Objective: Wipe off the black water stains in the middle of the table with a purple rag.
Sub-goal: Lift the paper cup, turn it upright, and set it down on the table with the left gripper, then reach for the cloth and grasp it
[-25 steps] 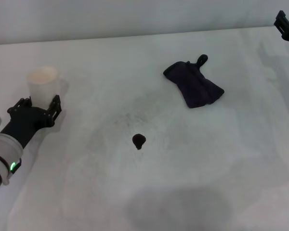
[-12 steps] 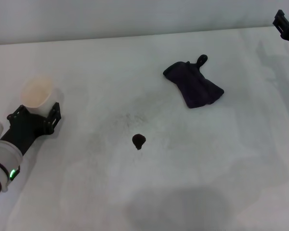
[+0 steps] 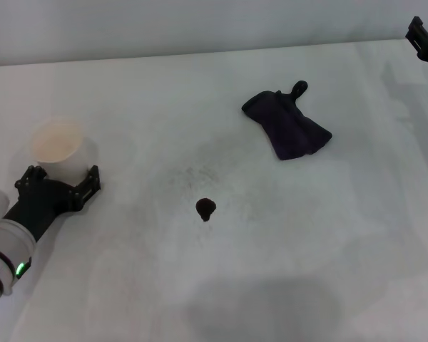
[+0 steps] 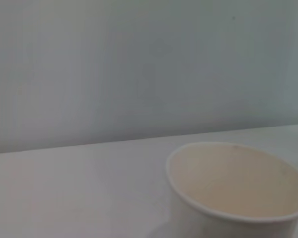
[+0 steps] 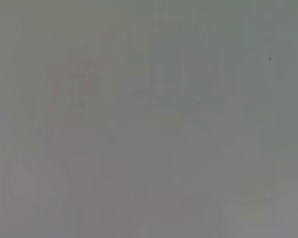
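1. The left hand (image 3: 59,187) sits low at the left side of the table (image 3: 221,271), its dark fingers spread either side of a white paper cup (image 3: 59,147). They lie at the cup's base, but whether they actually grip it cannot be told.
2. The cup stands upright with its mouth open; the left wrist view shows its pale inside (image 4: 236,181) close up.
3. The right hand (image 3: 426,40) is at the far right edge of the table, only partly in view; how far it is open cannot be told.
4. The black water stains (image 3: 205,208) are one small dark blot near the table's middle, well apart from both hands.
5. The purple rag (image 3: 287,125) lies crumpled beyond the blot and to its right, not touching it.
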Controlling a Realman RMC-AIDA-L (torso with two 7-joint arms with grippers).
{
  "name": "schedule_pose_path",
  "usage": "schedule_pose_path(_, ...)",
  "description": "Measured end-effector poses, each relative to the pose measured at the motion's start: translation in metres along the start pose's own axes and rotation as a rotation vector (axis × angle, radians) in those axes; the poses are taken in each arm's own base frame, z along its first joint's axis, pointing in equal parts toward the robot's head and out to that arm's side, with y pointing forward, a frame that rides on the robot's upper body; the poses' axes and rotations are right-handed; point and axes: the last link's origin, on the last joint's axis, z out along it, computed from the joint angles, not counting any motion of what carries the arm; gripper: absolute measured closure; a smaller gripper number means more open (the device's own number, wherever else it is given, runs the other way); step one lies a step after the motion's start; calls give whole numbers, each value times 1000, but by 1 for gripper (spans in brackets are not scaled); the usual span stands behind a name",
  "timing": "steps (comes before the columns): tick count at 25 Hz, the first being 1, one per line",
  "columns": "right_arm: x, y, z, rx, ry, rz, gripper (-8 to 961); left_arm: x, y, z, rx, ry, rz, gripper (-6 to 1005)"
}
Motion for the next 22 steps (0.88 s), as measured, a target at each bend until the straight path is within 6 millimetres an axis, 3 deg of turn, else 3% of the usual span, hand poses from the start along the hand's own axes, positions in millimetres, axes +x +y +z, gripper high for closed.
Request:
schedule_pose_path(1, 0, 0, 0, 0, 0, 0, 125, -1, 1, -1, -5, -1, 3, 305)
schedule_pose_path(4, 0, -1, 0, 1, -1, 0, 125, -3, 5, -7, -13, 20, 7, 126)
schedule_pose_path(22, 0, 7, 2, -40, 9, -32, 125, -13, 10, -47, 21, 165, 3, 108)
